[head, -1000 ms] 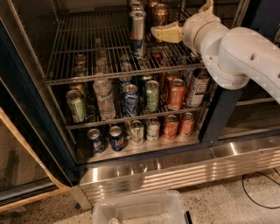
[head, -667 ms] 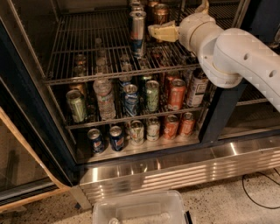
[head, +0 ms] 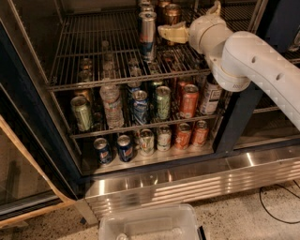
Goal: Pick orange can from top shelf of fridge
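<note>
The orange can (head: 172, 13), coppery with a shiny lid, stands upright at the back of the top shelf (head: 89, 51), a grey wire rack in the open fridge (head: 187, 180). My gripper (head: 165, 32), cream-coloured on a white arm, reaches in from the right. It sits just in front of and below the orange can's lid, to the right of a tall silver-and-blue can (head: 147, 32). The lower part of the orange can is hidden behind the gripper.
More can tops (head: 146, 6) stand at the shelf's back. The two lower racks hold several cans and a water bottle (head: 112, 105). The dark door frame (head: 236, 112) stands under my arm. A clear plastic bin (head: 150, 225) sits on the floor in front.
My arm has moved a little left, deeper over the top shelf, bringing the gripper closer to the orange can. The cans have not moved.
</note>
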Robot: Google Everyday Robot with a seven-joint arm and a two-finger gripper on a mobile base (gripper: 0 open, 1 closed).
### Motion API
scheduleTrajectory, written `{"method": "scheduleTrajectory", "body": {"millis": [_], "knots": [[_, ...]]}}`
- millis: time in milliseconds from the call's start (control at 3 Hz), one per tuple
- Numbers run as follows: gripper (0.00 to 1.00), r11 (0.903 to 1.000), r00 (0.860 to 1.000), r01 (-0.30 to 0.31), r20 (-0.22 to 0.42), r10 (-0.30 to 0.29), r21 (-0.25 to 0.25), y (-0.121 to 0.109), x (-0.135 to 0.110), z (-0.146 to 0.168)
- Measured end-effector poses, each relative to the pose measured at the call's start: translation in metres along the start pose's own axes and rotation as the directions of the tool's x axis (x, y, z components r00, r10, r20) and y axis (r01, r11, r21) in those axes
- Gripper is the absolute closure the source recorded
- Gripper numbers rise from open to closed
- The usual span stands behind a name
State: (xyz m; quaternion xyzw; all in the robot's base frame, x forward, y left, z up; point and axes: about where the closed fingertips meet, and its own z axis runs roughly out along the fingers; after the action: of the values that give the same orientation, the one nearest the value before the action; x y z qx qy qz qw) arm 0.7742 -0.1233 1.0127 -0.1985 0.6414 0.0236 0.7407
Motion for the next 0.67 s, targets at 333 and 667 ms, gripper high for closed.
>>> {"method": "scheduleTrajectory", "body": {"millis": [333,667], "knots": [[0.00,0.9999,1.000,0.006,-0.016,-0.006,0.012,-0.0044,0.0065,0.0046],[0.00,0.9995,0.999,0.015,-0.032,-0.014,0.027,-0.0108,0.0128,0.0065]]}}
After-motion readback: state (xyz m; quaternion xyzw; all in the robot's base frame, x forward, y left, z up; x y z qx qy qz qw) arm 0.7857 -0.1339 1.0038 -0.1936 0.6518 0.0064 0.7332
